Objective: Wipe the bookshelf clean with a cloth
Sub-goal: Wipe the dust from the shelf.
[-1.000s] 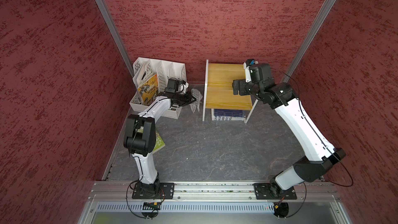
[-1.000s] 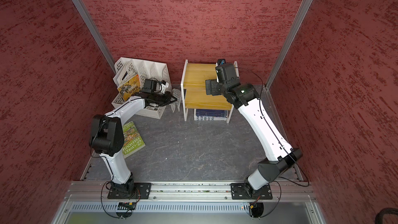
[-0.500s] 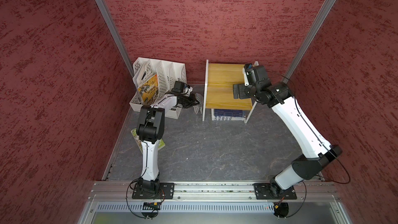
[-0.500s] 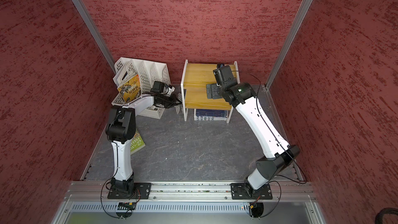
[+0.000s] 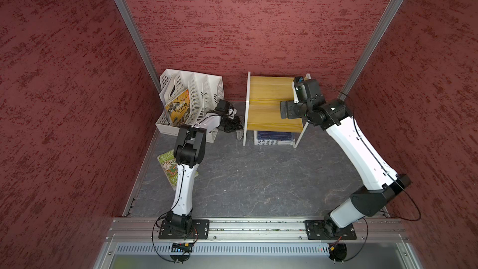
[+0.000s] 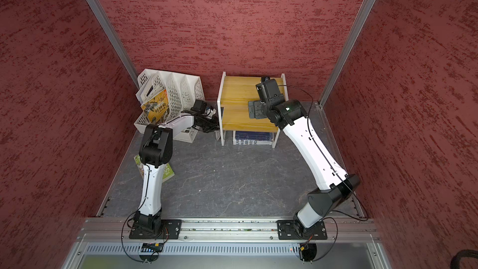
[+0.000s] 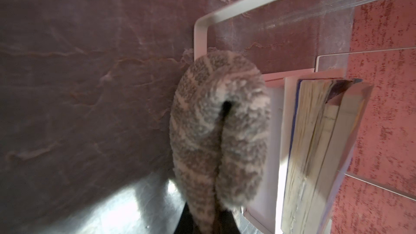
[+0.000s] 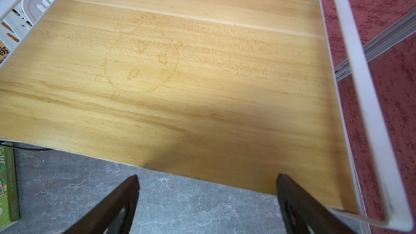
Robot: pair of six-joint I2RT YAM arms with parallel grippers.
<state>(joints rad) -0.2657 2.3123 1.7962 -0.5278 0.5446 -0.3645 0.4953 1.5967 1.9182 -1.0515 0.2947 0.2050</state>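
The left arm's elbow has swung in, and the left end effector (image 5: 233, 125), pinched tight on the stripy cloth (image 7: 216, 131), now sits low over the counter (image 5: 258, 177), just beside the bookshelf's (image 5: 267, 116) white left side. Farther back, the right end effector (image 8: 207, 183) hangs spread wide above the lower yellow board.

The bookshelf (image 5: 267, 91) stands at the back of the table (image 5: 258, 182), the organizer (image 5: 204, 91) to its left, books (image 5: 274, 138) under its lower board. The cloth (image 7: 202, 131) hangs from the left pincer (image 5: 236, 126) between the two, just beside the bookshelf's left panel; the right pincer (image 8: 207, 177) hovers over the lower board's right end. Another book (image 5: 166, 161) lies before the organizer.
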